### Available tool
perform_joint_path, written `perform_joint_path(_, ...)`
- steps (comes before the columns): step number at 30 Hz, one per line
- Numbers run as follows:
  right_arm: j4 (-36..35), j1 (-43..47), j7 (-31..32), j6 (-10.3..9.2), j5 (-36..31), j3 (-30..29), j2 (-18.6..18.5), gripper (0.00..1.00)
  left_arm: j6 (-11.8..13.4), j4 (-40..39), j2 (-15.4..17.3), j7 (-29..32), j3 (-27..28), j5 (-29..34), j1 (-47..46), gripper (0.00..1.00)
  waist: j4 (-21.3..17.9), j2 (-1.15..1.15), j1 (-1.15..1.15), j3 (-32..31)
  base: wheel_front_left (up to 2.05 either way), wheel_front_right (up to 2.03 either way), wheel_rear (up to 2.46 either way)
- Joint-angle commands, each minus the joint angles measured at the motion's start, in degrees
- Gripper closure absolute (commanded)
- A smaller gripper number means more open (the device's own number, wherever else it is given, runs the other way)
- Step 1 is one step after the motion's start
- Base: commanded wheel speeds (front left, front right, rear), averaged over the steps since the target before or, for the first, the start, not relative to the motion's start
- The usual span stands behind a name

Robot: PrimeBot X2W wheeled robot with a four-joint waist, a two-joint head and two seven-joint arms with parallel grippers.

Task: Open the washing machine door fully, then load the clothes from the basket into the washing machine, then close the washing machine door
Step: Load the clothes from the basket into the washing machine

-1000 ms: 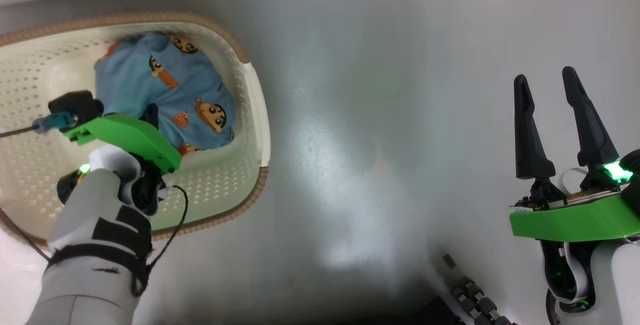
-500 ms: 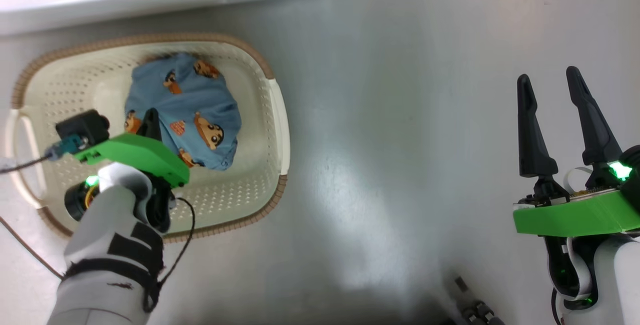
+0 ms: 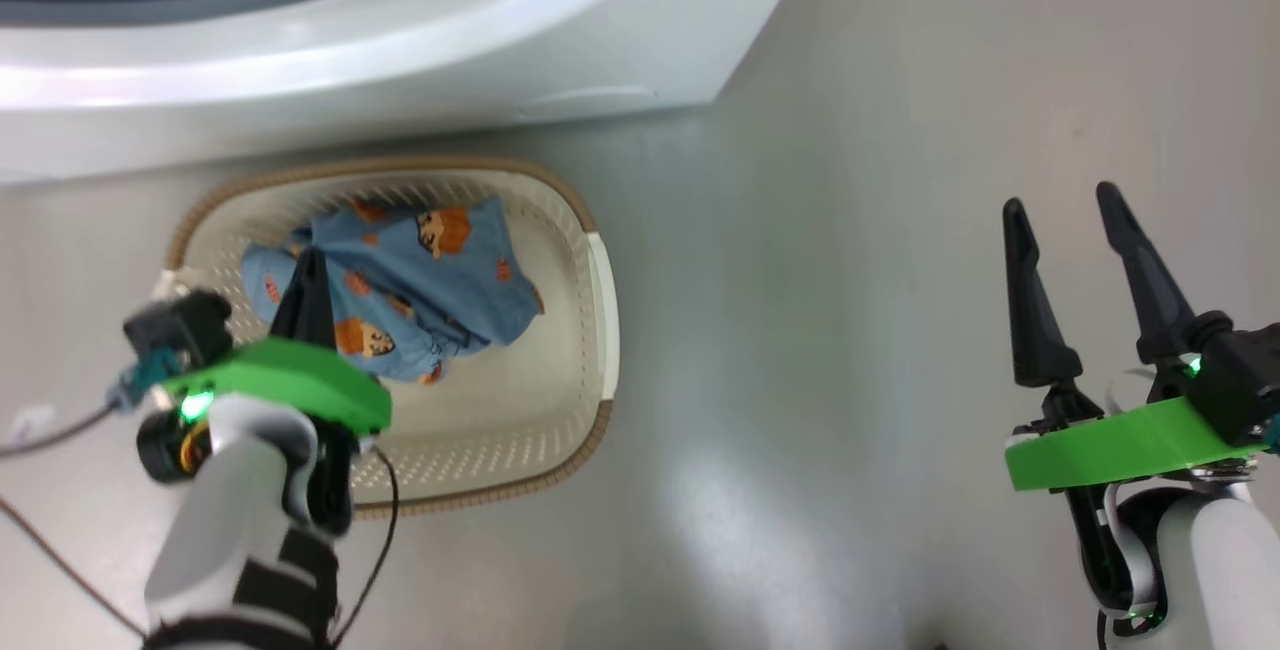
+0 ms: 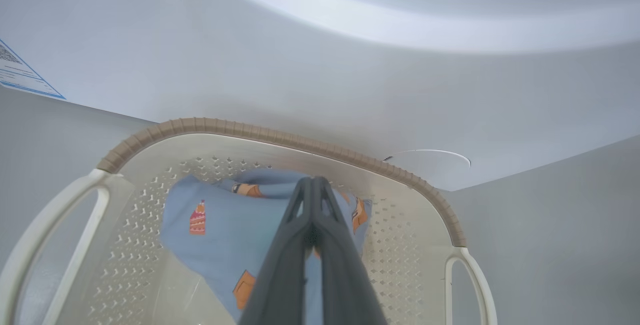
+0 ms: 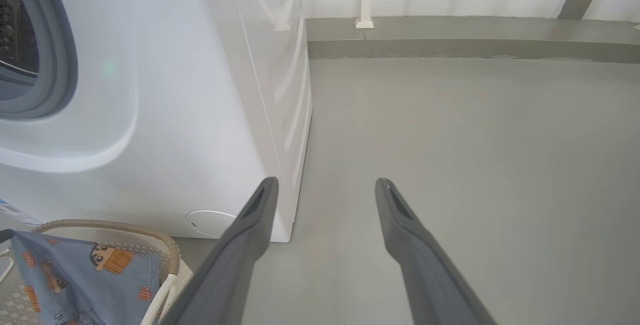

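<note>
Head camera has tipped up, so the washing machine [image 3: 400,60] now shows across the top of the frame. The real change is the clothes [image 3: 440,275]: the blue bundle is pulled up into a tent rather than slumped in the basket [image 3: 603,320], centre left. Left gripper [image 3: 310,265] is pinched shut on it. Right gripper [image 3: 1058,200] hangs wide open over the floor [image 3: 850,350], lower right. Looks like the lift-out has started, and the drum should be next.

Before me the clothes [image 3: 420,290] are light blue with orange cartoon figures; the basket [image 3: 603,320] is cream, brown-rimmed, perforated; the washing machine [image 3: 400,60] white; my fingers [image 3: 1030,310] black.
</note>
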Motion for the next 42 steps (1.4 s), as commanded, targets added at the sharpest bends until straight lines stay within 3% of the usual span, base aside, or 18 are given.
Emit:
perform_joint_path(1,-0.4,1.9,0.1,0.31,-0.4,1.6,-0.5,0.00,0.7,-4.0,2.0,-0.6,2.3,1.5,5.1,1.00,1.5,0.00,0.01,-6.1,0.00,0.00,0.00)
perform_joint_path(11,3.5,4.3,0.2,0.31,0.0,3.7,-0.5,0.00,2.5,-17.1,1.2,-0.6,5.0,6.8,17.6,1.00,1.7,0.00,0.01,-16.7,0.00,0.00,0.00)
perform_joint_path(25,4.7,12.2,2.2,0.31,0.5,4.6,-0.5,0.00,6.0,-30.2,1.6,0.4,4.4,10.7,33.7,1.00,0.3,0.00,0.01,-32.3,0.00,0.00,0.00)
perform_joint_path(33,1.3,16.1,4.6,0.31,0.1,2.9,-0.5,0.00,7.5,-38.7,2.0,4.5,4.2,9.8,40.0,1.00,0.1,0.00,0.01,-36.9,0.00,0.00,0.00)
perform_joint_path(42,0.1,17.1,5.1,0.31,0.6,2.5,-0.5,0.00,8.7,-43.5,2.6,7.1,3.9,9.5,42.5,1.00,0.3,0.00,0.01,-37.4,0.00,0.00,0.00)
